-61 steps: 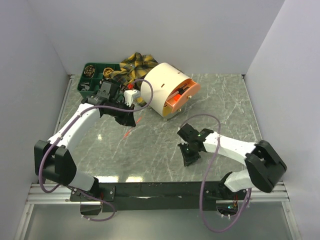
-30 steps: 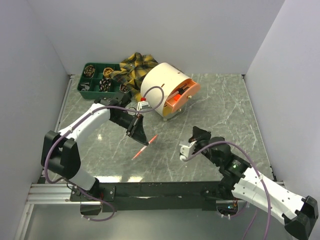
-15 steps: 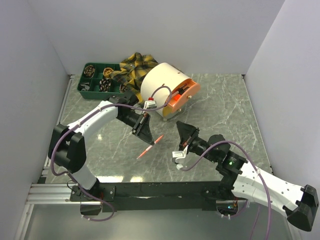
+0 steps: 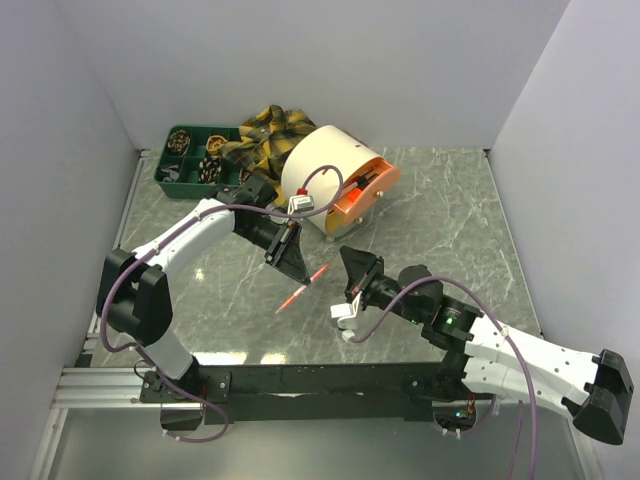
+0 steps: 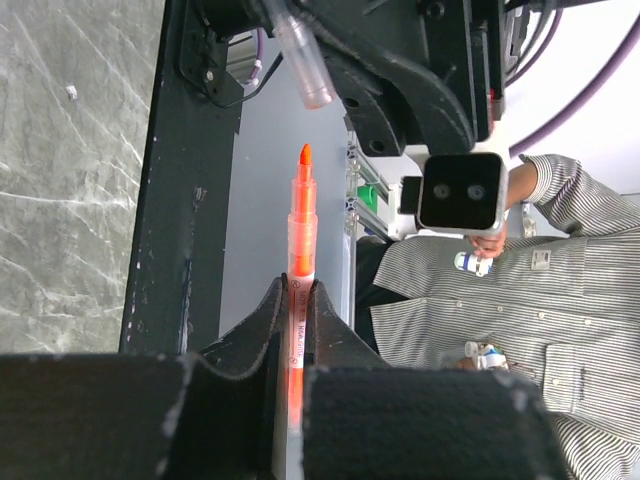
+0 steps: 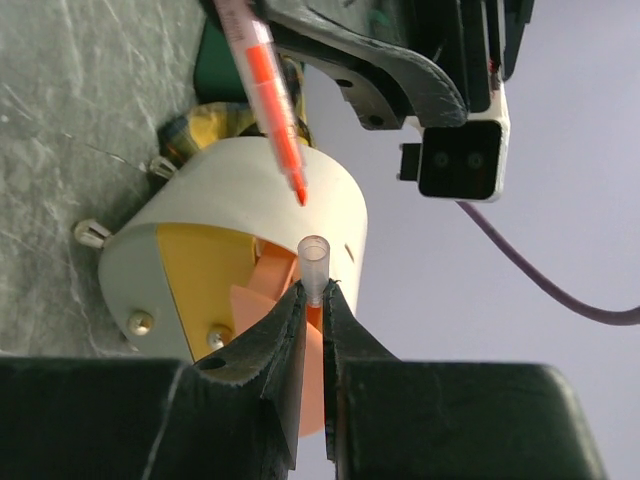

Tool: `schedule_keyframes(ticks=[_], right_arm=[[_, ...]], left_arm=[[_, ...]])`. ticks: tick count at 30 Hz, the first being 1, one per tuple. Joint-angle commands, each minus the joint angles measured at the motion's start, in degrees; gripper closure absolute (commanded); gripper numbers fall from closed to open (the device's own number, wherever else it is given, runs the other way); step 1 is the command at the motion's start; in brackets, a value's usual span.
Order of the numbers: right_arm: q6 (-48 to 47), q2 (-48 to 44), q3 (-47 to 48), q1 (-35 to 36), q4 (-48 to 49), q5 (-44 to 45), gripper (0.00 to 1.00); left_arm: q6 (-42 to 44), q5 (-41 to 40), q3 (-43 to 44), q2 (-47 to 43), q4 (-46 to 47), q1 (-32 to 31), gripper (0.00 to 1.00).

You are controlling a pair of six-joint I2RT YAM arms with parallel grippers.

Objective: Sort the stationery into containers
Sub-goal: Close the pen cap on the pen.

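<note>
My left gripper [image 5: 297, 290] is shut on an orange pen [image 5: 301, 230], whose bare tip sticks out past the fingers. In the top view the left gripper [image 4: 299, 268] hangs above mid-table with the orange pen [image 4: 318, 272] slanting down. My right gripper [image 6: 313, 290] is shut on a small clear pen cap [image 6: 314, 262], open end toward the orange pen [image 6: 272, 105], a short gap apart. The right gripper [image 4: 352, 266] faces the left one. The cream drum [image 4: 318, 172] lies on its side with its orange tray [image 4: 362, 192] showing. The green divided tray [image 4: 185, 178] holds small items.
A yellow-and-black plaid cloth [image 4: 265, 135] is bunched between the green tray and the drum at the back. White walls close in the left, back and right sides. The arm bases and a black rail [image 4: 320, 380] line the front edge.
The right gripper has come up and left from the front of the table to face the pen tip. The left gripper has shifted right with the pen.
</note>
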Motion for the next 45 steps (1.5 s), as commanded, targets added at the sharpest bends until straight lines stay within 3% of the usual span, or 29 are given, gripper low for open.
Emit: schedule_keyframes(ticks=[1, 45], right_arm=[[-0.74, 1.08, 3.63, 1.65, 2.20, 4.70, 1.00], [1.29, 4.69, 7.24, 4.72, -3.68, 8.84, 1.00]], left_arm=[[-1.19, 1.25, 1.98, -0.06, 1.92, -0.16, 0.99], [-2.60, 1.34, 1.89, -0.50, 3.68, -0.07, 0.99]])
